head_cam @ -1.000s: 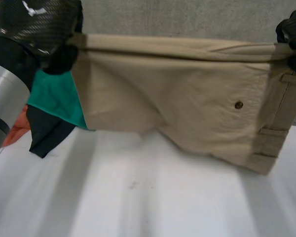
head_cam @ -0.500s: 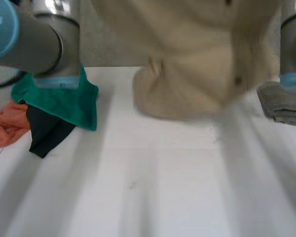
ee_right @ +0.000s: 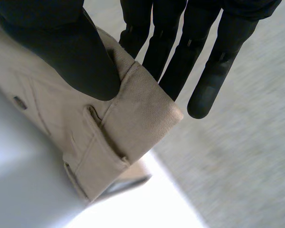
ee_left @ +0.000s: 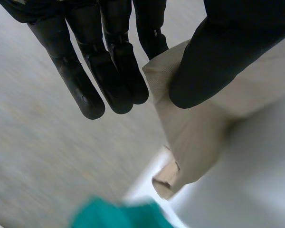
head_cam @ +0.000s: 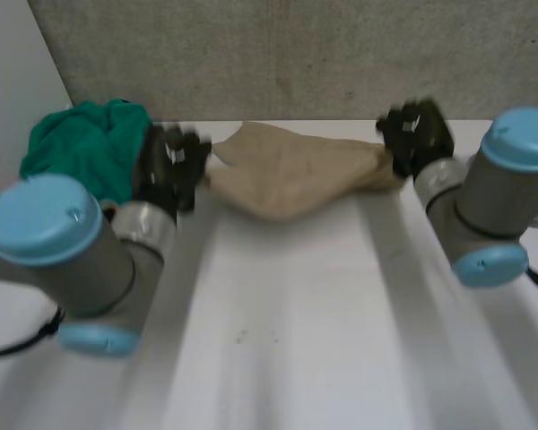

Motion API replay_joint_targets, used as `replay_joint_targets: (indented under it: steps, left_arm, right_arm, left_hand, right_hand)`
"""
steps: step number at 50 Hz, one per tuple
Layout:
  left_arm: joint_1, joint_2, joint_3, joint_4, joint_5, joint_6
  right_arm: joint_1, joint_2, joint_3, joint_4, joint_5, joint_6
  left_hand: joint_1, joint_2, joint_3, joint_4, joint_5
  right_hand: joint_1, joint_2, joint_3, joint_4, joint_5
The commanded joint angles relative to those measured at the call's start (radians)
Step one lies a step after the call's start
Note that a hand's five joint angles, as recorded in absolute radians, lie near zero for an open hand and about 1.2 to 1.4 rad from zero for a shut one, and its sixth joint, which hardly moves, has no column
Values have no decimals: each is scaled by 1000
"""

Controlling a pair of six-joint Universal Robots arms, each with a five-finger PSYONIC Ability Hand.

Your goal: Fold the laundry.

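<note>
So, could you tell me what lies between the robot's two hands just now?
The beige trousers span the whole stretch in the head view; the left hand pinches one end, the right hand the waistband end.

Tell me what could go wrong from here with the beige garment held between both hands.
1. The left hand pinches only a corner of the beige garment, so that corner may slip free.
2. The garment is swinging in the air toward the far edge of the table; the waistband end in the right hand could slide off.
3. The green cloth sits beside the left hand and might get dragged along.
</note>
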Motion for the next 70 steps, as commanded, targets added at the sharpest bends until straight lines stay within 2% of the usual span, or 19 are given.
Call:
replay_joint_targets:
  steps: [1,10,13,17,18,20,24,29,33,40,43,44,45,46,47,56,58,64,70]
  left_arm:
    - [-37,89,-149,-219,-58,8]
    - [-92,298,-223,-666,-85,23]
    - [-124,318,-232,-786,-81,31]
    - [-247,347,-247,-980,-36,45]
    - [-305,370,-244,-1045,-12,51]
    - [-341,384,-235,-1086,11,54]
    - [-309,392,-192,-1045,31,66]
    - [-177,314,-140,-905,33,106]
    - [-110,228,-74,-780,34,126]
    - [-51,92,36,-583,43,124]
    - [-49,42,60,-557,43,124]
    - [-48,27,66,-555,43,126]
    - [-48,22,69,-558,43,129]
    - [-48,21,72,-561,42,135]
    - [-48,19,73,-561,40,140]
    - [4,-5,162,-521,57,189]
    - [24,-41,187,-505,94,190]
    - [95,-226,317,-512,310,181]
    - [116,-354,403,-544,381,181]
  right_arm:
    - [2,-17,150,195,3,-112]
    - [2,-273,353,454,7,-189]
    - [0,-371,445,552,10,-279]
    - [-9,-529,577,709,12,-439]
    - [-14,-550,597,727,12,-462]
    - [-24,-599,635,772,1,-514]
    - [-35,-613,651,749,-2,-519]
    - [-66,-602,652,679,-2,-497]
    - [-66,-499,639,599,-2,-468]
    - [-64,-453,597,496,0,-425]
    - [-63,-445,592,473,-3,-404]
    - [-63,-442,592,468,-2,-401]
    - [-64,-438,594,459,-2,-396]
    - [-64,-438,597,456,-3,-396]
    - [-64,-436,603,450,-3,-396]
    - [-63,-470,657,399,-11,-398]
    - [-63,-493,658,396,-17,-398]
    - [-76,-511,668,385,-22,-396]
    - [-80,-514,684,376,-22,-396]
  left_hand:
    - [259,192,200,194,218]
    - [259,192,200,194,218]
    - [259,192,200,194,218]
    - [259,192,200,194,218]
    - [259,192,200,194,218]
    - [259,192,200,194,218]
    - [259,192,200,194,218]
    - [259,192,200,194,218]
    - [259,192,200,194,218]
    - [259,192,200,194,218]
    - [259,192,200,194,218]
    - [-276,-342,-334,-340,-317]
    - [-601,-667,-659,-665,-642]
    - [-825,-891,-883,-889,-866]
    - [-897,-963,-955,-961,-938]
    - [-857,-923,-915,-921,-898]
    - [-810,-876,-868,-874,-851]
    - [-713,-779,-771,-777,-754]
    - [-678,-744,-736,-742,-719]
  right_hand:
    - [286,218,202,195,205]
    - [286,218,202,195,205]
    - [286,218,202,195,205]
    - [286,218,202,195,205]
    - [286,218,202,195,205]
    - [286,218,202,195,205]
    - [286,218,202,195,205]
    - [286,218,202,195,205]
    - [286,218,202,195,205]
    - [286,218,202,195,205]
    - [286,218,202,195,205]
    - [286,218,202,195,205]
    - [286,218,202,195,205]
    - [286,218,202,195,205]
    - [286,218,202,195,205]
    - [286,218,202,195,205]
    - [286,218,202,195,205]
    - [286,218,202,195,205]
    - [286,218,202,195,205]
